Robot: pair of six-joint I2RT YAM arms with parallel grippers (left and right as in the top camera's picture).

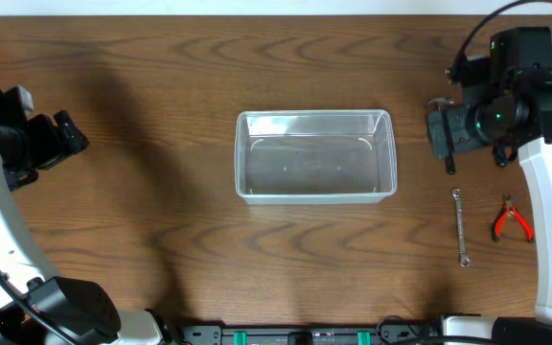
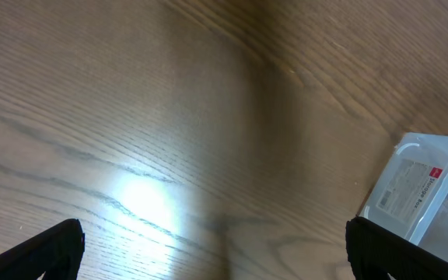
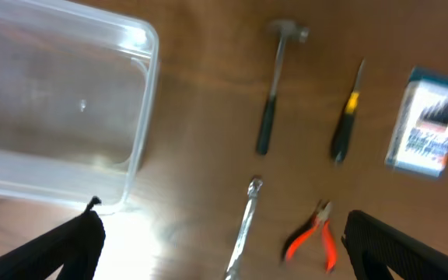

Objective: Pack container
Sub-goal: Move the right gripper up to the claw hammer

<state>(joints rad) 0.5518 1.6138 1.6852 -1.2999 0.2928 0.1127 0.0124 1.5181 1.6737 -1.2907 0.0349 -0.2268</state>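
Observation:
The container (image 1: 314, 196), a clear shallow plastic bin, stands empty at the table's middle. Its right end fills the upper left of the right wrist view (image 3: 142, 101), and one labelled corner shows in the left wrist view (image 2: 442, 155). My right gripper (image 1: 446, 129) hovers just right of the bin, above the table. It is open (image 3: 224, 249), with nothing between its fingers (image 3: 68, 249). A silver wrench (image 3: 243, 229) and orange pliers (image 3: 313, 233) lie on the wood below it. My left gripper (image 1: 65, 139) hangs far to the left, open (image 2: 216, 253) over bare wood.
A hammer (image 3: 274, 85), a yellow-banded screwdriver (image 3: 346, 117) and a small blue and white box (image 3: 428, 120) lie to the right of the bin; the right arm hides all but parts of the hammer from overhead. The wrench (image 1: 460, 227) and pliers (image 1: 512, 220) lie near the front right.

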